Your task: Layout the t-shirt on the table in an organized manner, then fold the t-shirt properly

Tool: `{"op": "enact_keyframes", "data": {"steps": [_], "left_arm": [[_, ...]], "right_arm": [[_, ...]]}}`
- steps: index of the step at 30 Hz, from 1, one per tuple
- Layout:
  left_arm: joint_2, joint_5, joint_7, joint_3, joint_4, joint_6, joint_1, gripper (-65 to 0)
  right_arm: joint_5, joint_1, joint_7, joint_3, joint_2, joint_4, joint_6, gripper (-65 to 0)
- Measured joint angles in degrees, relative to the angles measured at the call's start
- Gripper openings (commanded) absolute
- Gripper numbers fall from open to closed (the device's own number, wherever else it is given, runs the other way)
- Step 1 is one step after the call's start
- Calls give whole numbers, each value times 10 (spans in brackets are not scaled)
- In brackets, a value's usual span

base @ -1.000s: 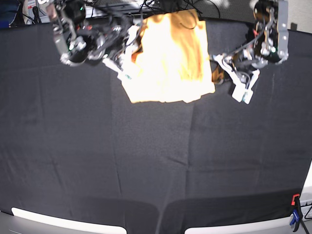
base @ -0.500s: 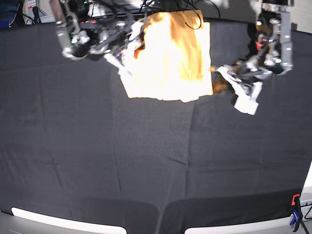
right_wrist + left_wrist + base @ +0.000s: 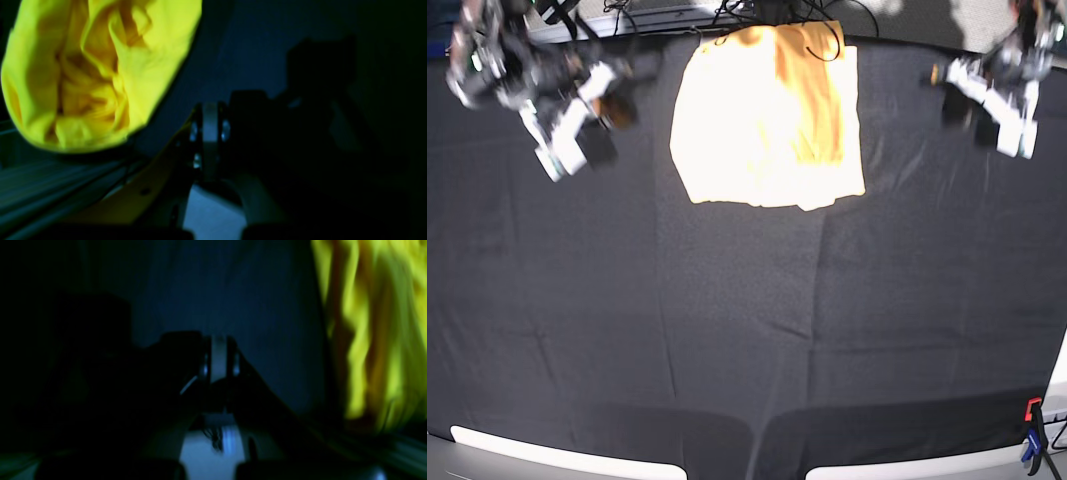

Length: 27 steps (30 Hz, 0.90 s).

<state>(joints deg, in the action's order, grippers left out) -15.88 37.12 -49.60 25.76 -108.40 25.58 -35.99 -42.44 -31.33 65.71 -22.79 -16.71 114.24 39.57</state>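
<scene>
The t-shirt (image 3: 767, 120) lies at the upper centre of the base view on the counter (image 3: 727, 330), folded into a compact rectangle with one layer doubled over; the fold appears largely complete, with at most tidying left. Neither tool touches it. The left tool (image 3: 1007, 120), at the upper right, and the right tool (image 3: 562, 135), at the upper left, are both pressed together and empty. Compared with the earlier frames, both tools have moved outward from the garment's edges, and the garment is unchanged.
</scene>
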Motion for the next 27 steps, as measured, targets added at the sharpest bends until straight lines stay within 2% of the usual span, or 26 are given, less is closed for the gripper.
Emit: {"op": "enact_keyframes", "data": {"steps": [7, 11, 15, 19, 21, 24, 25, 27], "left_arm": [[-1, 0, -17, 31, -17, 0, -135, -650], [0, 1, -16, 31, -10, 35, -189, -650], [-2, -1, 14, 16, 75, 45, -194, -650], [-1, -20, 29, -27, 223, 43, -150, -650], [-1, -46, 42, -58, 310, 43, -112, -650], [1, -53, 80, -98, 446, 43, -49, -650], [4, -51, 89, -106, 490, 43, -24, -650], [14, -57, 120, -115, 572, 43, 20, -650]], "right_arm": [[-1, -158, 0, -79, 60, 43, 1, -650], [85, -219, 0, -92, 92, 40, 1, -650], [125, -224, -6, -91, 105, -19, 1, -650], [150, -197, -33, -80, 90, -137, 1, -650], [158, -171, -41, -67, 66, -210, 1, -650], [157, -124, -51, -37, 24, -331, 1, -650], [157, -103, -61, -25, 12, -375, -16, -650], [160, -62, -121, 5, -13, -467, -24, -650]]}}
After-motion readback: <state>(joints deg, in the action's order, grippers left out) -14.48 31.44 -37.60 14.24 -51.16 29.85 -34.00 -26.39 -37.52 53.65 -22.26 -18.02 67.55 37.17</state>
